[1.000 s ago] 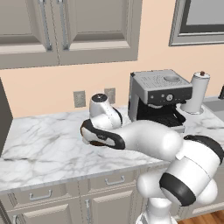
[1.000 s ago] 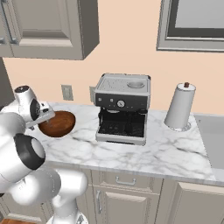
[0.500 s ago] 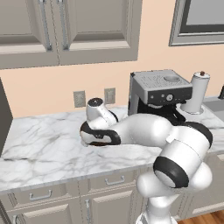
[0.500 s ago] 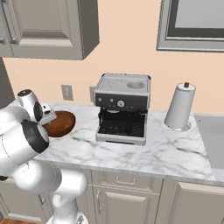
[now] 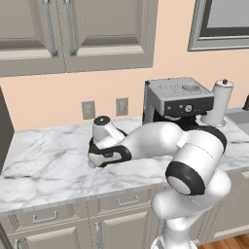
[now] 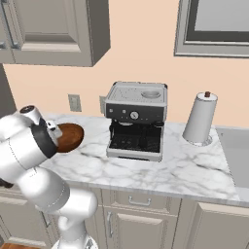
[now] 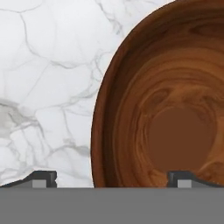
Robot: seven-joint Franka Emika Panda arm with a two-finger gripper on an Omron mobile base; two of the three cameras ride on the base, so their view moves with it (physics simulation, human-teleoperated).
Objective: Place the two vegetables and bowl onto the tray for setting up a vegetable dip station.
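On the white marbled surface (image 7: 48,87) the reddish-brown bowl (image 7: 170,105) sits left of the coffee machine (image 6: 136,119), directly beneath the tool (image 7: 111,177), whose jaws are spread wide, straddling the rim, one fingertip over stone, the other over the bowl's inside.

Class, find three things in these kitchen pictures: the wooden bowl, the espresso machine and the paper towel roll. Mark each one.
bowl (image 7: 175,109): hand view, on its inner wall.
espresso machine (image 6: 136,109): right base view, on its front panel.
paper towel roll (image 6: 199,119): right base view, on its white side.
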